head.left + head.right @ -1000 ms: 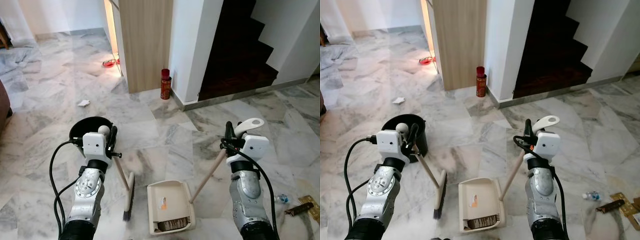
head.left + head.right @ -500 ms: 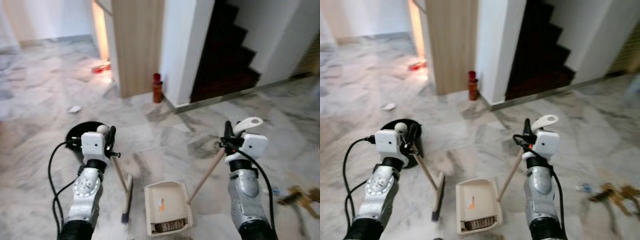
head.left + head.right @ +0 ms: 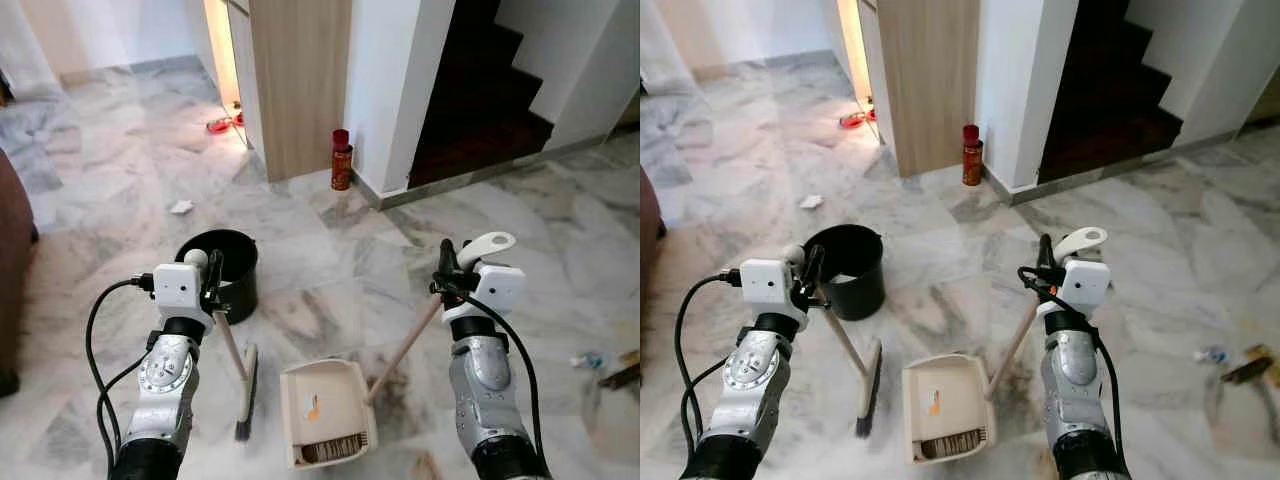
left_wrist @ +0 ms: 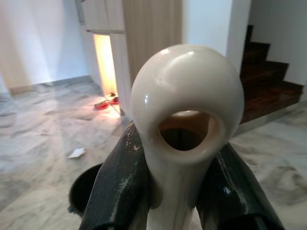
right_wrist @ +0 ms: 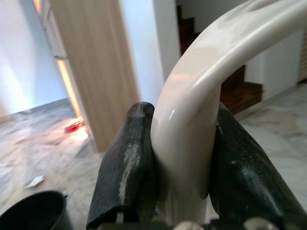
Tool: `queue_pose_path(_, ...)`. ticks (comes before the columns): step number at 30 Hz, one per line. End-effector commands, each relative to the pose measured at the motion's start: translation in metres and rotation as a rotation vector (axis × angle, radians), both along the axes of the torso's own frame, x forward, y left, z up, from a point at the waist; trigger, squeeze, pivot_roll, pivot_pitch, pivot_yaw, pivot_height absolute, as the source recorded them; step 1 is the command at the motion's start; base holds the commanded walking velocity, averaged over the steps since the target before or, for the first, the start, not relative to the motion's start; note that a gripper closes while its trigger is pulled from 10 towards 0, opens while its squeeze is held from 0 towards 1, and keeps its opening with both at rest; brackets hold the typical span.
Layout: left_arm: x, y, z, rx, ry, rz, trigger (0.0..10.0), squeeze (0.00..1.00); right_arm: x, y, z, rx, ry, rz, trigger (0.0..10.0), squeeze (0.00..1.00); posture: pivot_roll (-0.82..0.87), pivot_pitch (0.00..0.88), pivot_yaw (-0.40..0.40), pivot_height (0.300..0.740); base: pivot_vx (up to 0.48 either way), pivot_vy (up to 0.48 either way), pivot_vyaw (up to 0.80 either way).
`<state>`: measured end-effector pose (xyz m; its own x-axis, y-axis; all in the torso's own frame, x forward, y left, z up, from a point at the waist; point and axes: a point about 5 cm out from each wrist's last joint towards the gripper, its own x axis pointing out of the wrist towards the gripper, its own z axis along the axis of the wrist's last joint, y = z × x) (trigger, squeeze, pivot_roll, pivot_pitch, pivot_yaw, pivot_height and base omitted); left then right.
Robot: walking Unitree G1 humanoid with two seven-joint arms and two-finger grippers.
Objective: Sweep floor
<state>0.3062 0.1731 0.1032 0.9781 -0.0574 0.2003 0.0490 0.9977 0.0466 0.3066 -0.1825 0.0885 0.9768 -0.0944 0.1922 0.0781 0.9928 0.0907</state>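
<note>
**Broom and dustpan both held over the marble floor**

The broom is pinched by the left gripper, jaws pressed on its handle, bristles down beside the dustpan. The dustpan's handle is clamped by the right gripper. Something brownish, probably debris, is seen inside. A black bin stands behind the broom.

Cream dustpan, black bucket, grey-veined white marble floor.

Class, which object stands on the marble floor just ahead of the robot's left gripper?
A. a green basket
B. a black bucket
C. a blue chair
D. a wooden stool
B: a round black bucket stands just beyond the left gripper, which holds the cream-handled broom.
</note>
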Motion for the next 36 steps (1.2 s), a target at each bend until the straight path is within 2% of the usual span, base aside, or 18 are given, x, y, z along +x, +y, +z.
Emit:
queue_pose_path(1, 0.0035, 0.0015, 0.0131, 0.006, -0.055, -0.001, 10.0, 0.00, 0.0062, 0.0016, 0.0153, -0.007, -0.064, 0.007, 10.0, 0.00, 0.01, 0.000, -0.011, 0.740, 0.000, 0.322, 0.00)
queue_pose_path(36, 0.0028, 0.0030, 0.0137, 0.014, -0.052, 0.000, 10.0, 0.00, 0.0103, 0.0054, 0.0218, 0.026, -0.085, 0.015, 10.0, 0.00, 0.02, 0.000, -0.008, 0.740, 0.000, 0.311, 0.00)
